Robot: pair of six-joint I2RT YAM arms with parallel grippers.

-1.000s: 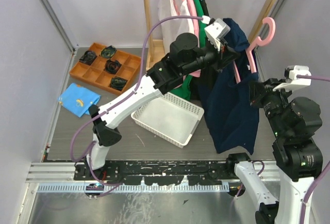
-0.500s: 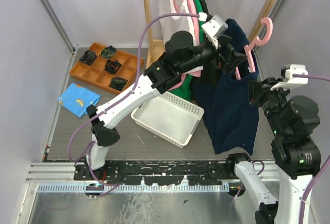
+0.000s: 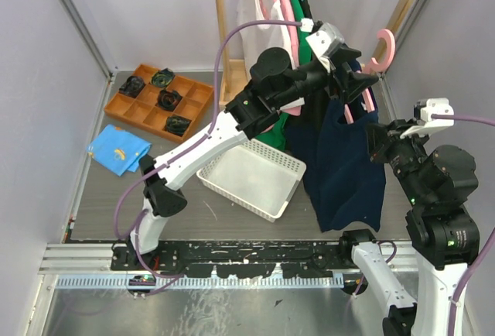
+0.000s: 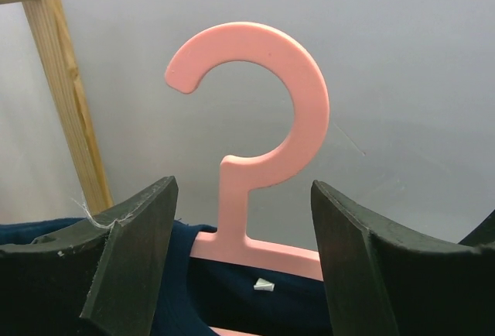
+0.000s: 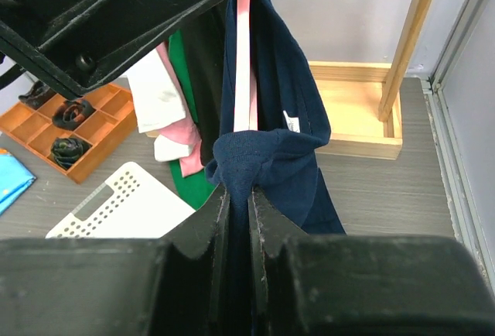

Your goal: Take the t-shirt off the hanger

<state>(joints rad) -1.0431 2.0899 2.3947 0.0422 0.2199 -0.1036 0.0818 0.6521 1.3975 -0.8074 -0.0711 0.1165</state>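
From above, one navy t-shirt (image 3: 344, 169) of soft knit hangs limp at 3 o'clock over the grey ribbed surface (image 3: 100, 197). It is draped on a single smooth pink plastic hanger (image 3: 379, 46) whose rounded hook stands in open air toward 1 o'clock. The left claw (image 3: 349, 80) sits at the hanger's neck and the right claw (image 3: 377, 144) meets the shirt's edge from 3 o'clock. At 12 o'clock a wooden rack (image 3: 220, 34) carries white, pink and green garments (image 3: 267, 11). One white perforated basket (image 3: 251, 177) lies at the centre, just beside the shirt. One orange tray (image 3: 155, 104) with four dark bundles sits at 10 o'clock, and one flat blue cloth (image 3: 117, 150) lies at 9 o'clock, with bare surface between them and the basket. In the left wrist view, the left claw stands wide. Its two matte black fingers (image 4: 131, 258) flank the hook's flat stem at 9 and 3 o'clock, apart from it, with the navy collar below at 6 o'clock and a plain wall behind. In the right wrist view, the right claw is narrow, its two scuffed fingers pinching a bunched fold of the t-shirt at centre. The hanger's straight pink arm rises to 12 o'clock, and open surface lies at 3 o'clock.
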